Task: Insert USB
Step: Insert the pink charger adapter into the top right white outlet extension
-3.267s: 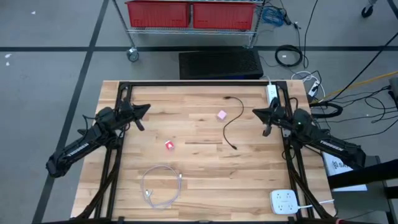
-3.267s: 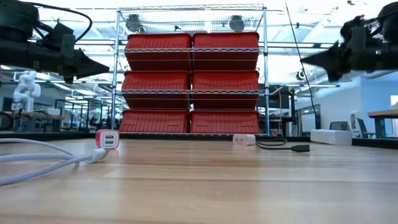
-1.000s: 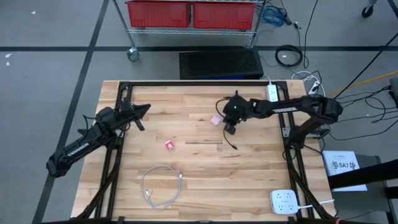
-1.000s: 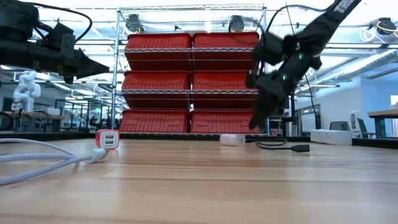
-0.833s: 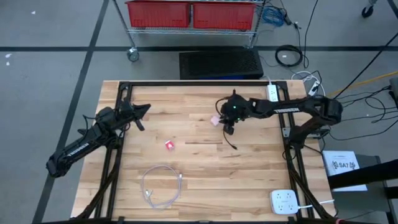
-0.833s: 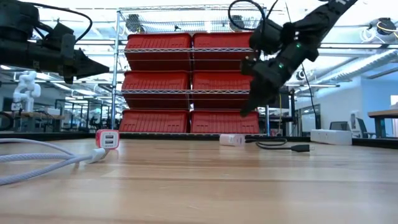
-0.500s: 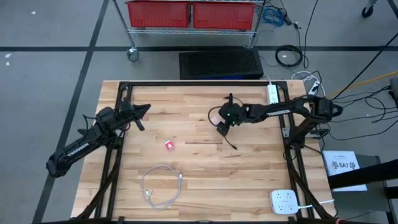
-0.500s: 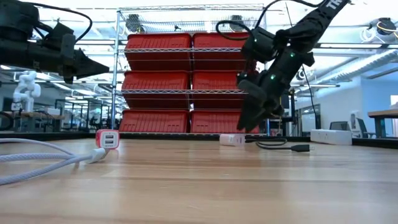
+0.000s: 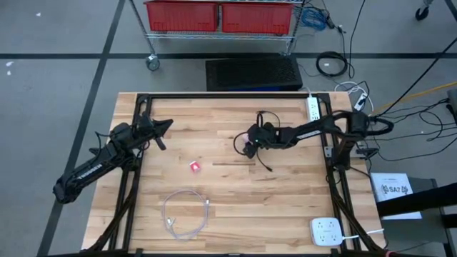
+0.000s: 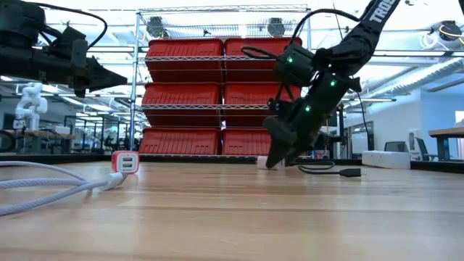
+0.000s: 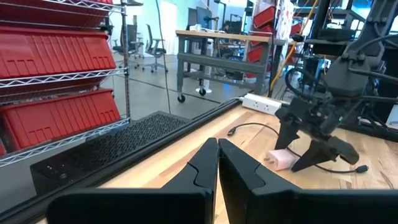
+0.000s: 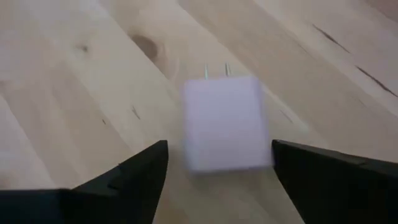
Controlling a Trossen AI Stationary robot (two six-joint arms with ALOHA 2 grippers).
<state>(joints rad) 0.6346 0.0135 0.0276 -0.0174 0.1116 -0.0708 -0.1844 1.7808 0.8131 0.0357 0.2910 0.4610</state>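
The floor (image 9: 57,78) is grey, with dark lines running across it. A wire shelf on wheels (image 10: 221,87) stands behind the wooden table (image 9: 228,214). It holds red bins (image 10: 185,59) in rows, two side by side on each level. A black mat (image 9: 253,73) lies on the floor between the shelf and the table. At the upper right of the high view, loose cables (image 9: 332,64) curl on the floor. Farther back in the room stand a grey work table (image 11: 221,53) and some office chairs (image 11: 152,43). The ceiling (image 10: 217,4) is bright with light. A small white robot figure (image 10: 29,101) stands far off at the left.
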